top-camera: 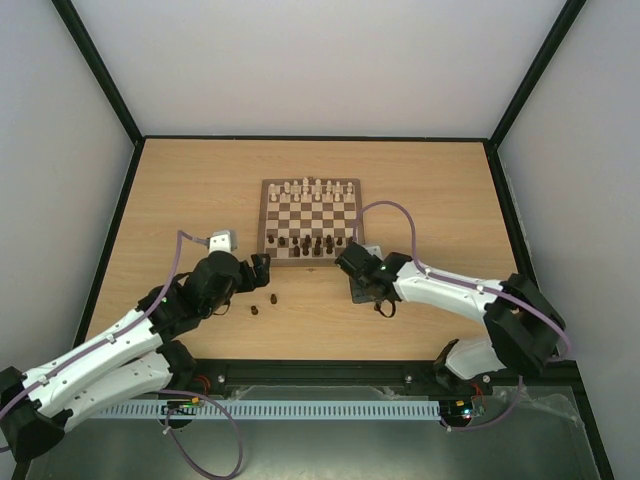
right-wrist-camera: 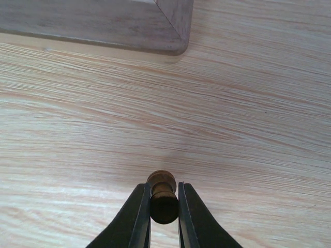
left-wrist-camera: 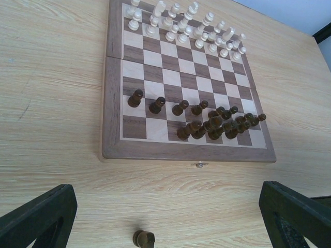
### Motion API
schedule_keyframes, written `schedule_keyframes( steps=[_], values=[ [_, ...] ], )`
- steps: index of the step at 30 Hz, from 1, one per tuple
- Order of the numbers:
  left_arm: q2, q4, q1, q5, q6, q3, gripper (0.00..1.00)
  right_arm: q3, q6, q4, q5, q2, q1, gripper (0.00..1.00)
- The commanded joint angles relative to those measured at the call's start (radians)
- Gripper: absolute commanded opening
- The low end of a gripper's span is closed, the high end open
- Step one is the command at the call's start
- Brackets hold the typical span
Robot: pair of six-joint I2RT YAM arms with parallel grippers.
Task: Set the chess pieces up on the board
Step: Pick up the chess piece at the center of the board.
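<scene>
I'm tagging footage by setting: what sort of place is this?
Probably a robotics lab test cell: a left arm and right arm bolted at a wooden table, boxed in by plain white panels on a black frame.

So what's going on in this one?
The right tool is shut on one dark piece, just off the board corner. The left tool is open over the table, a loose piece lying ahead of it. Most dark pieces stand bunched on the near rows; the white ones line the far rows.

Left jaws wide apart, right jaws clamped.
</scene>
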Motion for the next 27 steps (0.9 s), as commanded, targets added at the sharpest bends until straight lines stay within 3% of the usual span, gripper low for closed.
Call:
schedule_keyframes(
  steps=[1,10,27],
  values=[
    [0.019,0.028,-0.003,0.003,0.014,0.003,0.99,-0.013,0.005,-0.077,-0.026,-0.080,-0.003,0.11],
    [0.034,0.041,-0.003,0.015,0.021,0.006,1.00,0.000,0.073,-0.142,0.029,-0.004,0.034,0.11],
    [0.017,0.061,-0.003,0.050,0.041,-0.011,0.99,-0.002,0.161,-0.204,0.039,-0.014,0.098,0.11]
  ],
)
